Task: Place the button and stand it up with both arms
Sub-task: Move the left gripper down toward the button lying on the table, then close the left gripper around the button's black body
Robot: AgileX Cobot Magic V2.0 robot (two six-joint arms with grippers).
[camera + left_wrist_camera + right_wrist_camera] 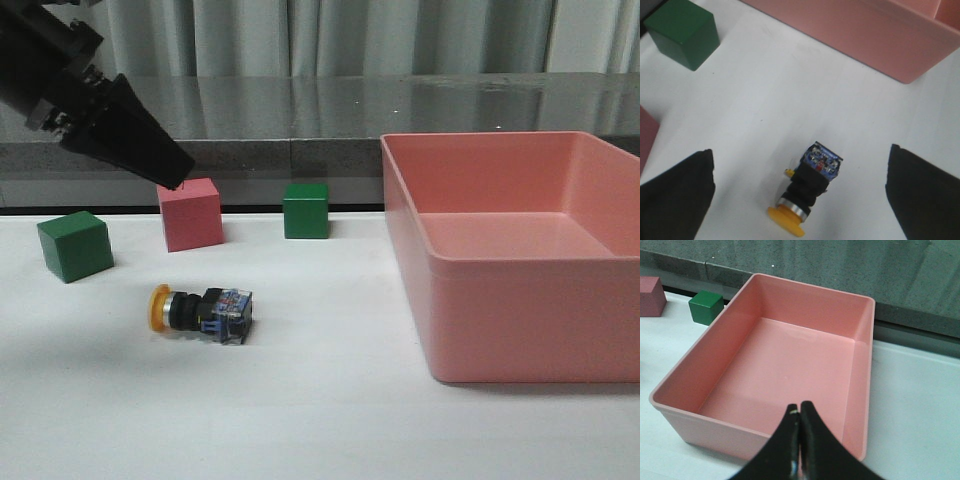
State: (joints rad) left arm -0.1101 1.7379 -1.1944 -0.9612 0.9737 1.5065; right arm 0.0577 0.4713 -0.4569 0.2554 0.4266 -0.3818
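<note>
The button (pixel 201 312) lies on its side on the white table, yellow cap to the left, blue base to the right. It also shows in the left wrist view (pixel 810 186), between the two spread fingers. My left gripper (pixel 168 172) hangs open above and behind the button, near the pink cube, not touching it. In its wrist view the left gripper (pixel 800 195) has its jaws wide apart and empty. My right gripper (pixel 799 410) is shut and empty, above the near wall of the pink bin; it is out of the front view.
A large pink bin (pixel 520 300) stands on the right, also in the right wrist view (pixel 670 390). A green cube (pixel 75 245), a pink cube (pixel 190 213) and a second green cube (pixel 305 210) stand behind the button. A grey counter runs along the back.
</note>
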